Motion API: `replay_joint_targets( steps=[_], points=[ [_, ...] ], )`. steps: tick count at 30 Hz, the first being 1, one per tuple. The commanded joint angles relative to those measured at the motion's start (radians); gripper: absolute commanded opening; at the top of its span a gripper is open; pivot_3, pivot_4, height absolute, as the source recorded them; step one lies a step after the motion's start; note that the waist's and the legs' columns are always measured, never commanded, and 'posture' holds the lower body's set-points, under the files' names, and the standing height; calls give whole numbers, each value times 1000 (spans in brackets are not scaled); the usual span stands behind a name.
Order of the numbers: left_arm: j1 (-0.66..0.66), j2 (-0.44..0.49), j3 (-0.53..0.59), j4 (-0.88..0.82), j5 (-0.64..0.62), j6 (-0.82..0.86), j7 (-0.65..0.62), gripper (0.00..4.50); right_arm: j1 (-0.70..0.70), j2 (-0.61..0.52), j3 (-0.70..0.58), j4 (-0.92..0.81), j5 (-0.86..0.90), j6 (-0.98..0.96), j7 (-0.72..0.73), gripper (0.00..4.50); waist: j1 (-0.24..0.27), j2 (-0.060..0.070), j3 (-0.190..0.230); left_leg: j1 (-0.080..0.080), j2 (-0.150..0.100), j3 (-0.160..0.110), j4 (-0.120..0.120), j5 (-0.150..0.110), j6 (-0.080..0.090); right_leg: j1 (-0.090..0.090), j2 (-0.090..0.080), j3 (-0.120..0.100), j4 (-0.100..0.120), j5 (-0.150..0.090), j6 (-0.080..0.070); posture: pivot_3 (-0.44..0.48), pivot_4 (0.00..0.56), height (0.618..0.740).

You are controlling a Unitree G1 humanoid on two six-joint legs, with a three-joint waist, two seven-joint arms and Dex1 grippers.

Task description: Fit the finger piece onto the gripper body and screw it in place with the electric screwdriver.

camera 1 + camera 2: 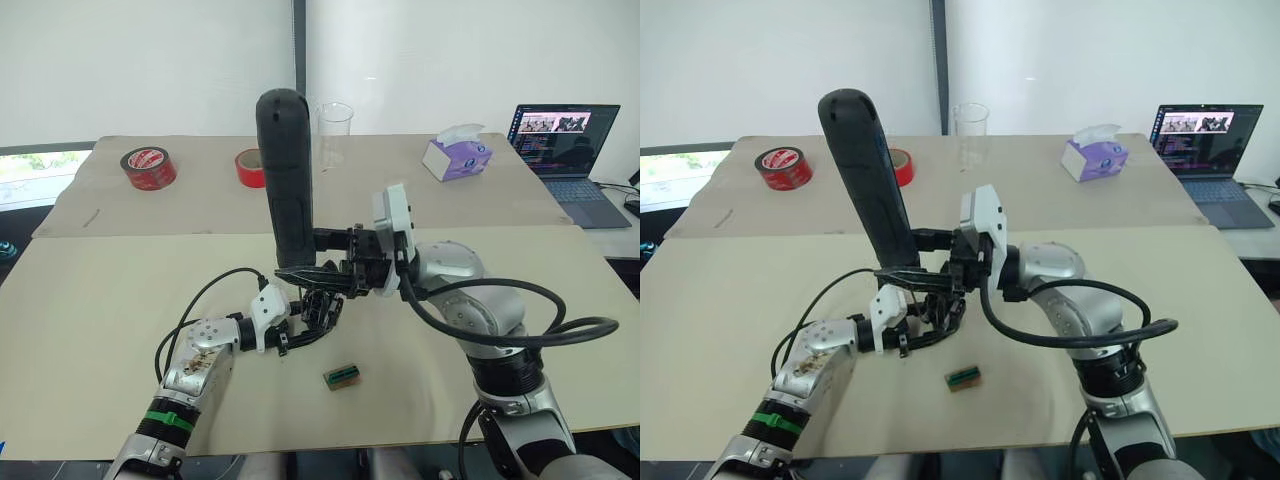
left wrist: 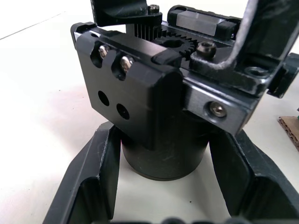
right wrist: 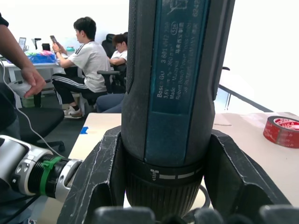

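Screwing looks to be the step in hand. Nearest the robot, a small green-brown block lies loose on the desk. Just beyond it the left gripper has its fingers closed around the round base of the gripper body, steadying it upright on the desk; two screws sit in the body's side plate above two empty holes. Over it the right gripper clamps its fingers on the lower barrel of the screwdriver, which stands nearly upright with its tip down at the body. The bit and the finger piece cannot be made out there, so whether the piece is seated is unclear. The next move likely calls for keeping the bit square in a screw head while the left holds the body firm. Farther off stand two red tape rolls, a clear cup, a tissue box and a laptop.
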Motion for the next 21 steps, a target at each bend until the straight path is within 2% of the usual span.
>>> replay_joint_targets(
  steps=[1, 21],
  points=[
    [28, 7, -43, 29, 24, 43, -13, 2249, -26, -1, -36, -51, 33, -8, -2, 1933, 0, 0, 0, 0, 0, 0, 0, 0, 0, 0, 0, 0, 0, 0, 0, 0, 150, 740],
    [26, 9, -44, 37, 27, 39, -13, 2249, 2, -14, -8, -32, -31, -46, 14, 1933, 0, 0, 0, 0, 0, 0, 0, 0, 0, 0, 0, 0, 0, 0, 0, 0, 150, 740]
  ],
)
